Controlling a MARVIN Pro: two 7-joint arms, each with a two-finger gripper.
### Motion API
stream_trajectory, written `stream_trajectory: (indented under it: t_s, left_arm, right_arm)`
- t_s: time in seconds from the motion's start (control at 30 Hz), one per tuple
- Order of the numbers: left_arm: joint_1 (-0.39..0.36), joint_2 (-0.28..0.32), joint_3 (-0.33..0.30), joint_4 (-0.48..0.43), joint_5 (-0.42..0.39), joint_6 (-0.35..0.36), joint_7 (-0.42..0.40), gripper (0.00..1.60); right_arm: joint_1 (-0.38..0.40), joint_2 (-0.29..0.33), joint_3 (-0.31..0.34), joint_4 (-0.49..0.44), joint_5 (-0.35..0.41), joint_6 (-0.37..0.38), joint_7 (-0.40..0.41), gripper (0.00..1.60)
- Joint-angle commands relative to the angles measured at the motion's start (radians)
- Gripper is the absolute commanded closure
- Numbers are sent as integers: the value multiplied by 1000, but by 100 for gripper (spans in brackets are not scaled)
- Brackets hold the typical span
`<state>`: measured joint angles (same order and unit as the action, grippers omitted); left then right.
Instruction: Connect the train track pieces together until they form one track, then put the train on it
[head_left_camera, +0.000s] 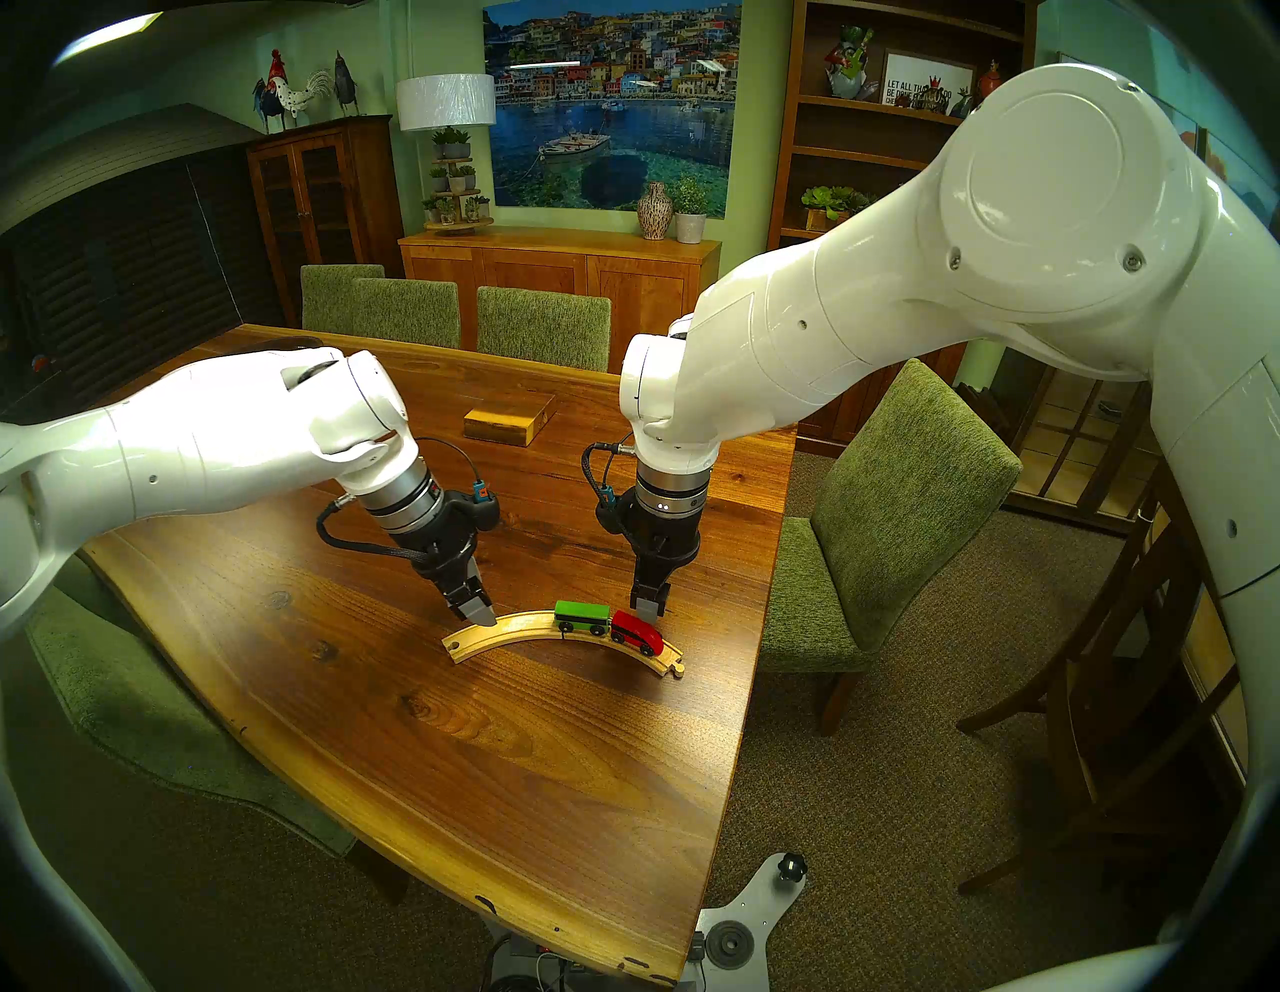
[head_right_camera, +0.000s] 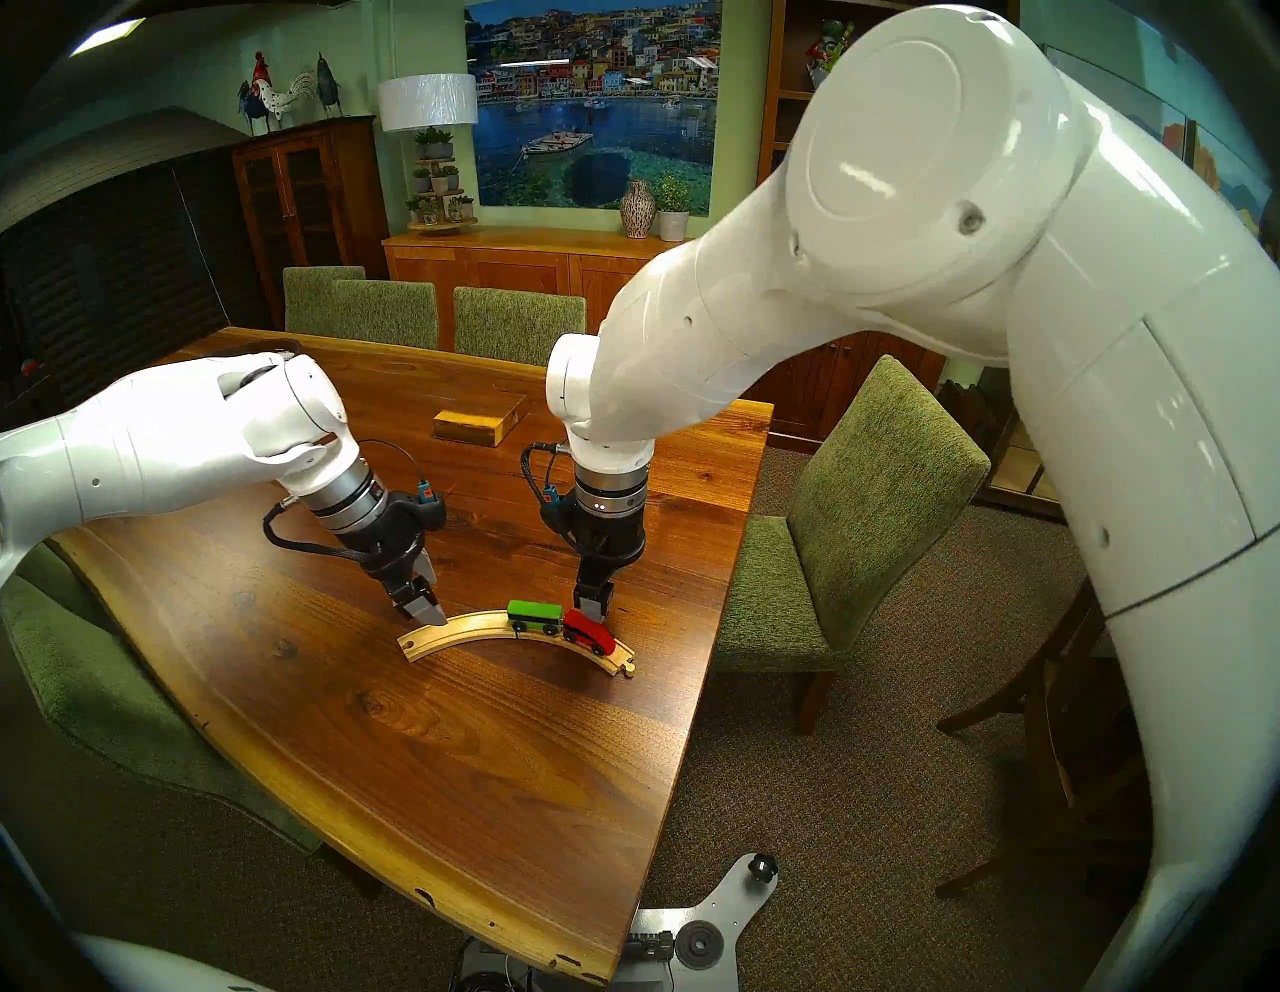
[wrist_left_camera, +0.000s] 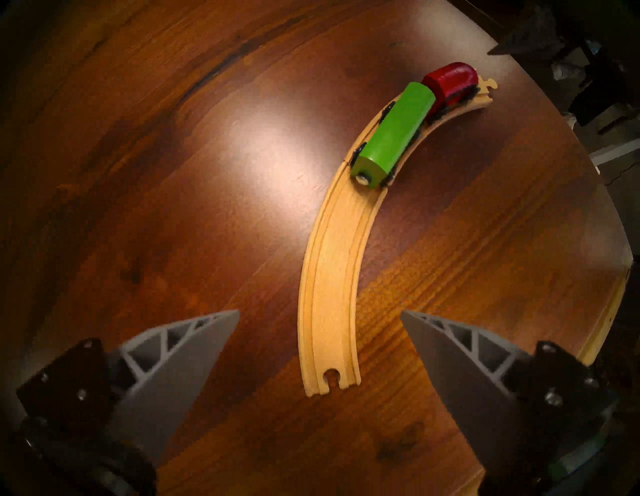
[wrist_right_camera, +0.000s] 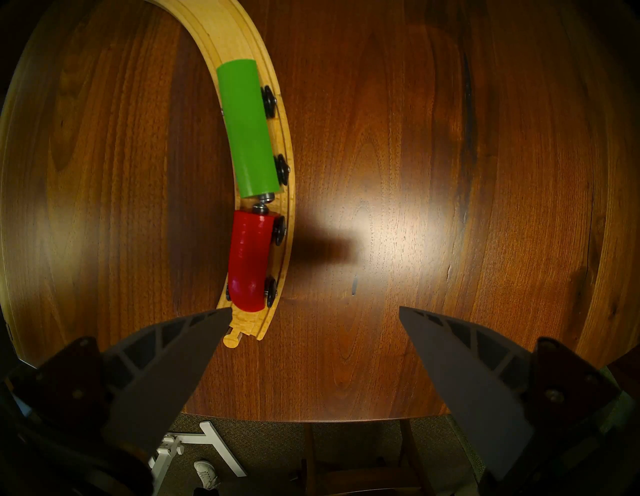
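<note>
Two pale-wood train track pieces lie joined as one track (head_left_camera: 512, 627) (head_right_camera: 471, 627) (wrist_left_camera: 332, 270) (wrist_right_camera: 221, 27), an arc on the table. The train stands on its right half: a green carriage (head_left_camera: 582, 615) (wrist_left_camera: 394, 135) (wrist_right_camera: 249, 128) coupled to a red engine (head_left_camera: 636, 632) (wrist_left_camera: 450, 81) (wrist_right_camera: 251, 259) near the peg end. My left gripper (head_left_camera: 478, 613) (wrist_left_camera: 320, 311) hangs open over the socket end, holding nothing. My right gripper (head_left_camera: 650, 604) (wrist_right_camera: 315, 308) is open and empty, just behind the engine.
A rectangular wooden block (head_left_camera: 509, 419) lies farther back on the table (head_left_camera: 415, 762). The table's right edge runs close to the track's peg end. Green chairs (head_left_camera: 900, 499) stand along the far and right sides.
</note>
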<state>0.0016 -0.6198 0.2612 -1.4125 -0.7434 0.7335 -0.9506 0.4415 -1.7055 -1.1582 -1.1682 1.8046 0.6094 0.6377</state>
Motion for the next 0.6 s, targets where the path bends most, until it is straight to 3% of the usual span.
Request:
stream_trajectory:
  t_s: [0.0,0.27,0.57]
  left_arm:
    - [-101,105,6,-48,29,-25,-61,0]
    - [-113,216,6,-162,79,-65,-81,0]
    - [-102,233,-2,-187,111,-80,-63,0]
  right_arm:
    - [29,7,3,14,-1,-1,-1,0]
    - [31,8,3,13,-1,-1,-1,0]
    - [31,8,4,12,-2,-2,-1,0]
